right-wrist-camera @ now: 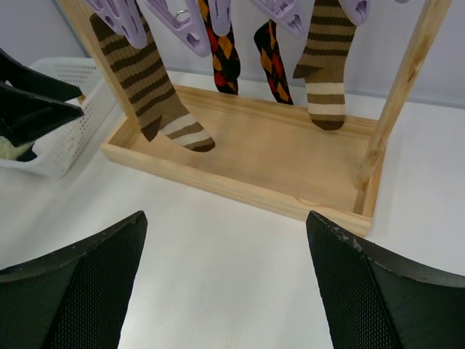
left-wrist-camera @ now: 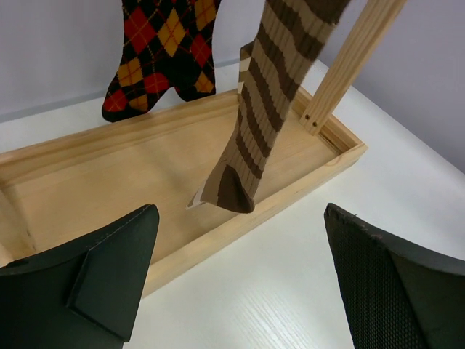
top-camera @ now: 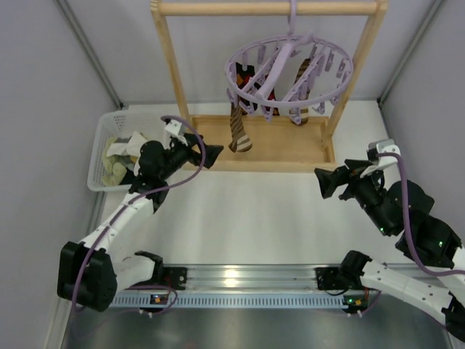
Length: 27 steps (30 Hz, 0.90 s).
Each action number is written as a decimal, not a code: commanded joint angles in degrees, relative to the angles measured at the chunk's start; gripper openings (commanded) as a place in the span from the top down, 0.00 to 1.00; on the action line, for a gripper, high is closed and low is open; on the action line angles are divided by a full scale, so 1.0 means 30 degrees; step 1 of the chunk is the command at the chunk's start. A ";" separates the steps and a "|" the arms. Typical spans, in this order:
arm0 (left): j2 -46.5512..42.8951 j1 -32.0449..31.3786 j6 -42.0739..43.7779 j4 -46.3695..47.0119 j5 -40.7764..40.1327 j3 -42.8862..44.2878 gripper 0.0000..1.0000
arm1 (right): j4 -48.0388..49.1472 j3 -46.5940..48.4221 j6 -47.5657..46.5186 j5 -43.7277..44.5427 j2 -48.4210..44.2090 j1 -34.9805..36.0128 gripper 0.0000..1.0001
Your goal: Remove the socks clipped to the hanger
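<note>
The lavender hanger hangs by its hook from the wooden rack's top bar. A long brown striped sock hangs from its left side, a black argyle sock sits behind it, and another brown striped sock hangs on the right. My left gripper is open and empty, just left of the long sock's toe; the argyle sock hangs beyond it. My right gripper is open and empty, in front of the rack's right end. Its view shows both striped socks and two argyle ones.
The light wooden rack has a tray base under the socks and a right post. A white basket holding cloth pieces stands left of the rack, behind my left arm. Grey walls close in the sides.
</note>
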 commanded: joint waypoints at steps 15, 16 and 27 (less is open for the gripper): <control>0.7261 -0.1284 -0.0162 1.0900 0.1407 0.0463 0.01 | 0.2088 -0.0577 -0.0199 -0.3862 0.1568 -0.0133 0.13; 0.8049 -0.1372 -0.0103 1.0871 0.1291 0.0701 0.02 | 0.2234 -0.0607 -0.0199 -0.3920 0.1685 -0.0133 0.13; 0.9231 -0.2485 0.0863 1.0871 -0.2660 0.1965 1.00 | 0.2704 -0.0519 -0.0228 -0.4507 0.1951 -0.0133 0.14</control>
